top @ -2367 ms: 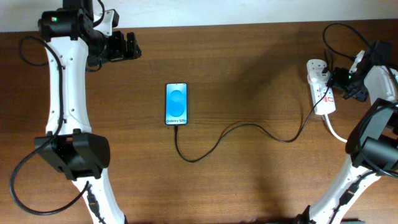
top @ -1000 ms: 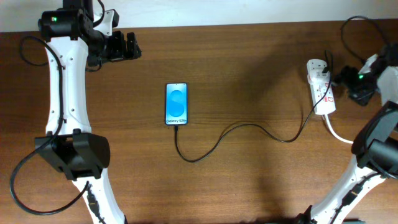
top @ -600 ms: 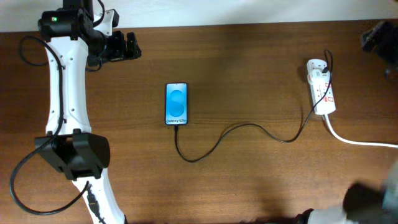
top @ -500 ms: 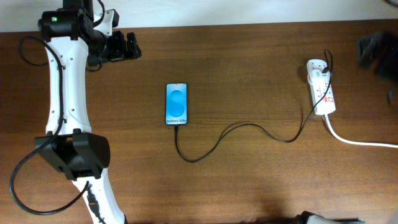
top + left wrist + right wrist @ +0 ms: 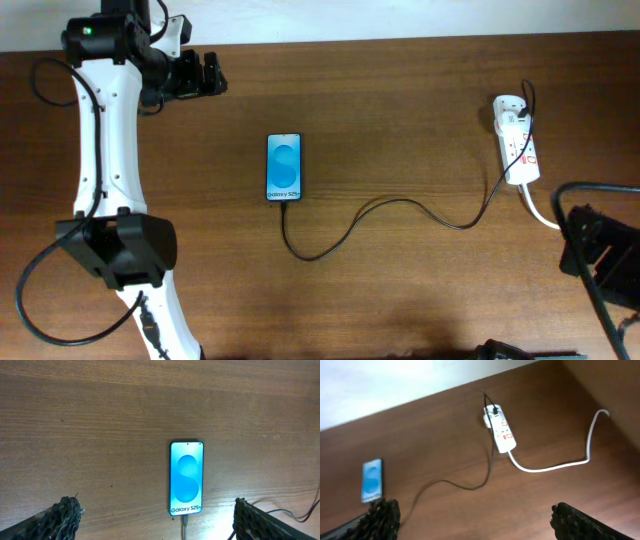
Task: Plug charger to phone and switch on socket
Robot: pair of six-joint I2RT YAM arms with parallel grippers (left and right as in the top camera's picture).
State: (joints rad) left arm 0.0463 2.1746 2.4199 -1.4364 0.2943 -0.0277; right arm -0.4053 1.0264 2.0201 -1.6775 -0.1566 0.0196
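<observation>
The phone lies flat mid-table, its blue screen lit; it also shows in the left wrist view and the right wrist view. The charger, a thin black cable, runs from the phone's bottom edge in a curve to the socket. The socket is a white power strip at the far right. My left gripper is open and empty at the back left, well away from the phone. My right gripper is open and empty. The right arm is at the front right, apart from the socket.
The socket's thick white cord trails off the right edge and curves across the table in the right wrist view. A pale wall borders the table's far edge. The left arm spans the left side.
My right arm left the socket, swung out of view at the right, and now sits at the front right corner. The left arm, phone and charger have not moved.
</observation>
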